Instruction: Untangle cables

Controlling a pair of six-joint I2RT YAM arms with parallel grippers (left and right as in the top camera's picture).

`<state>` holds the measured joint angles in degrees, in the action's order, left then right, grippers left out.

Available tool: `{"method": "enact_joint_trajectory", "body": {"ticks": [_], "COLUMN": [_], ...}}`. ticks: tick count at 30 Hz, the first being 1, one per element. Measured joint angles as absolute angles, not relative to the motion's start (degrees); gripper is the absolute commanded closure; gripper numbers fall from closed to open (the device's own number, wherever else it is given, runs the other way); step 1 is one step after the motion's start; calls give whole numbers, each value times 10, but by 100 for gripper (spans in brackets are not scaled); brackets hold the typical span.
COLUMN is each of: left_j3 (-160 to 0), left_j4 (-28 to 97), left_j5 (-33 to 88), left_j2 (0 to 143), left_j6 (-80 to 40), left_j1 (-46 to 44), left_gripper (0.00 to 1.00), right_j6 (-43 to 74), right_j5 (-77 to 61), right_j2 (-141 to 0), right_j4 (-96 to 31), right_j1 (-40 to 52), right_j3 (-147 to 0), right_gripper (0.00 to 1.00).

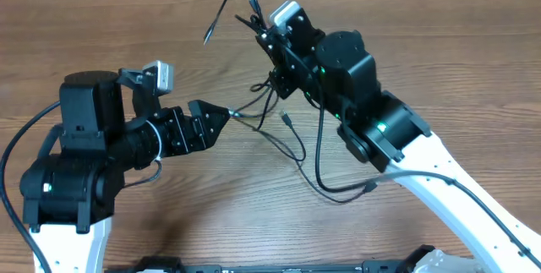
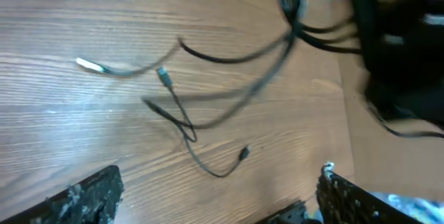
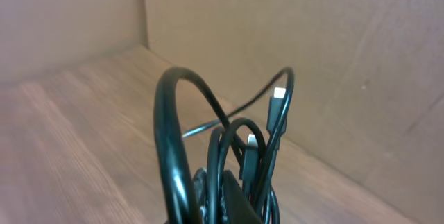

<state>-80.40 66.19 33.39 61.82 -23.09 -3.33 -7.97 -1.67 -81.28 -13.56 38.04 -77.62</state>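
Observation:
The cables are thin black cords. One bunch of them loops up out of my right gripper, which is shut on them, with two pale plug ends sticking up. In the overhead view the right gripper holds this bunch above the table's far middle, and loose strands trail down onto the wood. My left gripper is open, just left of those strands. In the left wrist view its fingers stand wide apart with bare wood between them. Beyond them lie strands and a silvery plug.
A cardboard wall stands behind the wooden table. A thicker black arm cable curves across the wood by the right arm, and another loops at the left arm's base.

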Motion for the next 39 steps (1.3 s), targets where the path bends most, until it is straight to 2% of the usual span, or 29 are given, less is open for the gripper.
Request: {"method": "enact_joint_trajectory", "body": {"ticks": [9,18,24,28,39], "left_j3": [-804,-804,-804,-804,-804], "left_j4": [697,690,632,586,495], "left_j5": [318,319,323,328,323], "left_j2": [678,722,722,722,722], "left_j6": [-169,-158,-140,-113,-100], "left_j1": [-33,-33,-42,-79,-112], "left_gripper": [12,12,13,13,14], "right_j6": [23,54,80,114,319], "right_j5": [-138,-195,-201,-185,-89], "right_j2": [-743,-726,-726,-726,-726], "right_j4": [-149,-221,-209,-206,-206], "right_j1": [383,383,383,383,383], "right_j3": [-776,-776,-776,-776,-776], "right_gripper": [96,96,96,96,96]}}
